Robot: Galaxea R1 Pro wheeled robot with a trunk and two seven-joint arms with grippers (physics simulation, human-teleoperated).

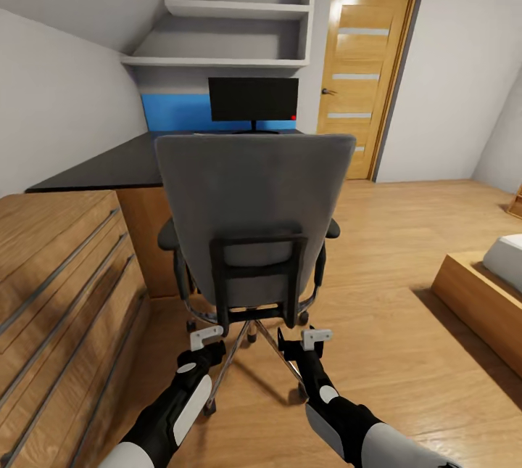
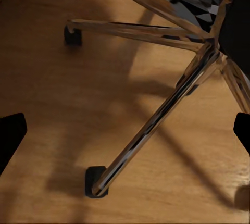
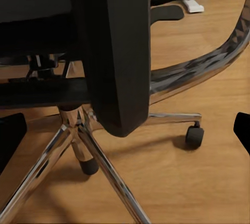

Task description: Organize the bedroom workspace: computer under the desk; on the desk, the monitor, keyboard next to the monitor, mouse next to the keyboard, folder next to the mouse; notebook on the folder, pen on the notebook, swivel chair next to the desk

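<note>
I stand behind the swivel chair [image 1: 254, 221], its grey backrest turned square to me and its seat facing the bench [image 1: 109, 163] beyond. The backrest stands upright, its long axis vertical, and it hides the seat, so I cannot tell what lies on it. The monitor [image 1: 253, 99] sits on the bench against the blue wall panel, screen toward me, wider than tall; its foot is partly cut off by the chair's top edge. The bench top in front of it is mostly hidden as well.

My left end effector [image 1: 206, 338] hangs low behind the chair's base, my right end effector [image 1: 317, 337] at the other side of it, both near the chrome legs [image 2: 156, 125]. Both stand wide, with nothing between the fingers: in each wrist view the dark fingertips [image 2: 10, 140] sit far apart at the picture's edges. My left wrist looks onto a chrome leg running to a black castor [image 2: 95, 181] on the wooden floor [image 1: 406, 236]. My right wrist looks at the black back bracket [image 3: 114, 52] close up, and a further castor [image 3: 195, 136] beyond.

A chest of drawers [image 1: 58, 294] stands at my left, touching the bench end. A door [image 1: 366, 76] is shut to the right of the bench.
</note>
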